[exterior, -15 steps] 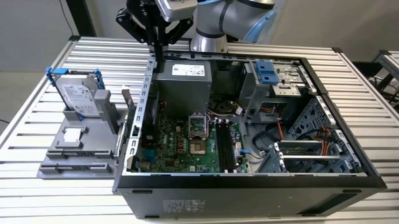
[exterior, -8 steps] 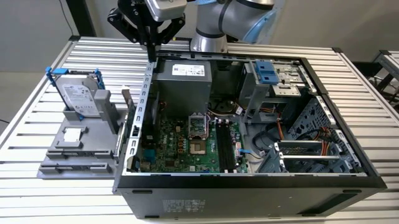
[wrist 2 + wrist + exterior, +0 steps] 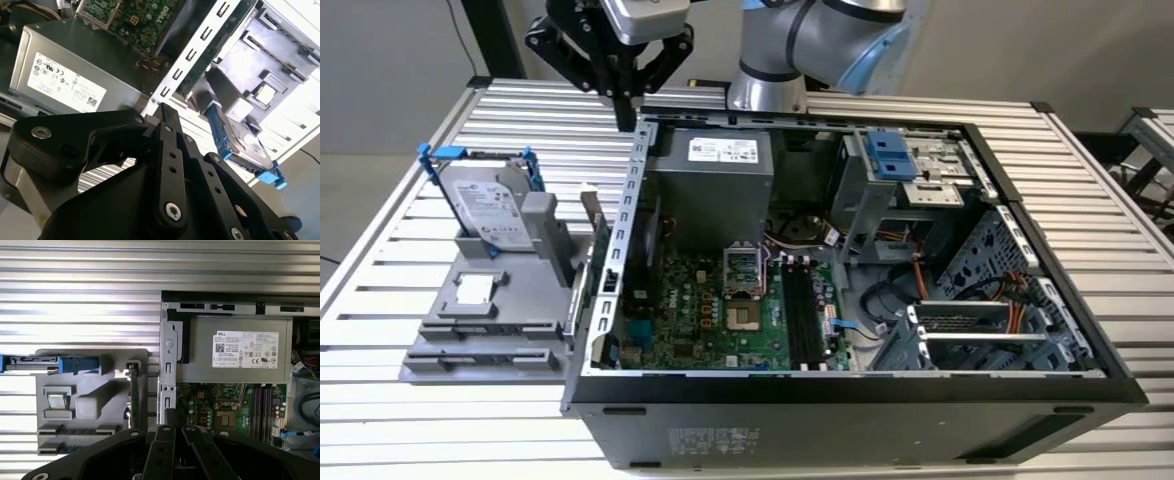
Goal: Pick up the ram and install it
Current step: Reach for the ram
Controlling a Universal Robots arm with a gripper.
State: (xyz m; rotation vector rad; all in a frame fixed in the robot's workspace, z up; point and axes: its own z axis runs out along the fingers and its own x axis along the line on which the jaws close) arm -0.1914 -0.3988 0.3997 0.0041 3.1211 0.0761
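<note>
The ram [image 3: 133, 396] is in the long low holders at the front of the grey fixture [image 3: 90, 371], just outside the computer case's side wall. In the exterior view an expansion card rises beside that wall, and in the second wrist view its green edge [image 3: 206, 56] runs along the wall. My gripper [image 3: 628, 120] hangs above the case's back corner at the exterior view's left, higher than the ram and behind it. Its black fingers [image 3: 165, 130] meet at the tips, shut with nothing between them. The long black motherboard slots [image 3: 803, 312] lie inside the case.
The open case [image 3: 854, 385] fills the middle of the slatted table. A silver hard drive in a blue frame [image 3: 487, 205] stands upright on the fixture. The grey power supply [image 3: 714, 180] and the drive cage [image 3: 907, 165] sit at the back of the case.
</note>
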